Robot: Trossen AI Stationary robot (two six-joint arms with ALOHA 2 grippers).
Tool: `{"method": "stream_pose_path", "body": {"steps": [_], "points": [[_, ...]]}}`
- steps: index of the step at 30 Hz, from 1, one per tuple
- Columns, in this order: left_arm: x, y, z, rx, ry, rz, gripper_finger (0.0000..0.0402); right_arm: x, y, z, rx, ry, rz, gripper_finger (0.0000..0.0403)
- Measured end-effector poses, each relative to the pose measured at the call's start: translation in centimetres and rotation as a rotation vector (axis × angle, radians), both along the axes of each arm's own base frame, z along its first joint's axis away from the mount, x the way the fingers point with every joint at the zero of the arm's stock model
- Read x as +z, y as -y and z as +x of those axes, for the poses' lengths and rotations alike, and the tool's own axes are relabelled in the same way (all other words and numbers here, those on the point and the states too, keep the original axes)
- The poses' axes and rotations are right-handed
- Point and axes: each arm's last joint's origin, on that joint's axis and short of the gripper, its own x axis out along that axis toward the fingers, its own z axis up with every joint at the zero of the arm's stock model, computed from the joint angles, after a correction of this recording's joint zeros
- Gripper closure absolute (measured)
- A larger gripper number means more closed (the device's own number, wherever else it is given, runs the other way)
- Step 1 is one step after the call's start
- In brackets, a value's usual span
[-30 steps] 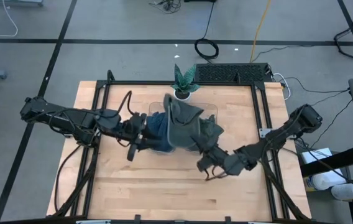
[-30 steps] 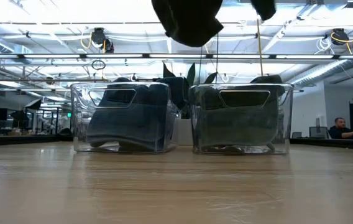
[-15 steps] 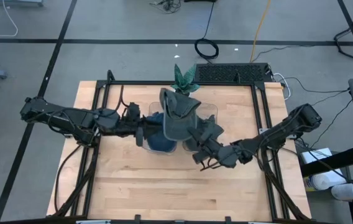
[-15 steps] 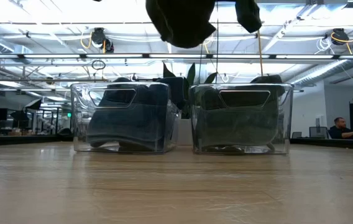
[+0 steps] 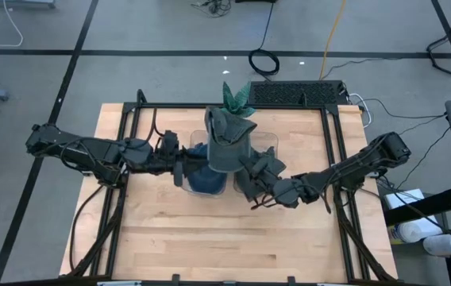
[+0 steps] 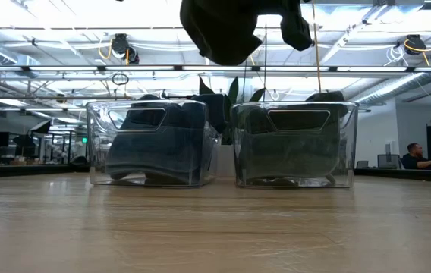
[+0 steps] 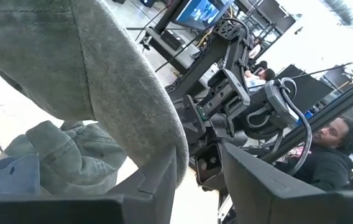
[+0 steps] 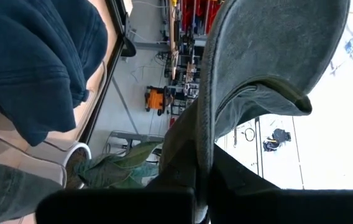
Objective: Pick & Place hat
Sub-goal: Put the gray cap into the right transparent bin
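Landmark: two clear bins (image 6: pixel 219 144) side by side on the wooden surface (image 5: pixel 210 238).
Hat: grey-green cap (image 5: pixel 227 143), in the air above the bins.
Right end effector (image 5: pixel 245 169): clamped on the cap's brim.
Left end effector (image 5: pixel 184 168): beside the left bin; jaw state unclear.
Change: cap has shifted back towards the potted plant (image 5: pixel 236 97), the right arm reaching further in.
Meaning: transport continues; no release yet.

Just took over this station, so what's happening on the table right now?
The right gripper holds a grey-green hat in the air above two clear bins. The left gripper reaches in over the bin of blue hats, the right gripper over the bin of grey ones. The hat is not yet in either bin.
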Motion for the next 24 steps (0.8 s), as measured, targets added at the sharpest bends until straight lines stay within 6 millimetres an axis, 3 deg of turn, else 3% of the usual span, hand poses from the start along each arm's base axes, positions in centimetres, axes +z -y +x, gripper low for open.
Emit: {"method": "stream_pose_path", "body": {"steps": [10, 15, 19, 24], "points": [[-1.6, -1.2, 1.0, 0.096, -0.104, -0.008, 0.0196, -0.1, -0.2, -0.1, 0.01, -0.009, -0.002, 0.0403], [-2.2, -1.8, 1.7, 0.129, -0.12, -0.052, 0.0182, -0.2, -0.6, -0.1, 0.061, -0.014, 0.005, 0.0403], [-2.5, -2.1, 2.1, 0.118, -0.138, -0.056, 0.0199, -0.2, -0.7, -0.1, 0.054, -0.009, 0.013, 0.0403], [-2.7, -2.3, 2.0, 0.108, -0.161, -0.062, 0.0276, -0.2, -0.7, -0.1, 0.055, 0.016, 0.043, 0.0401]]}}
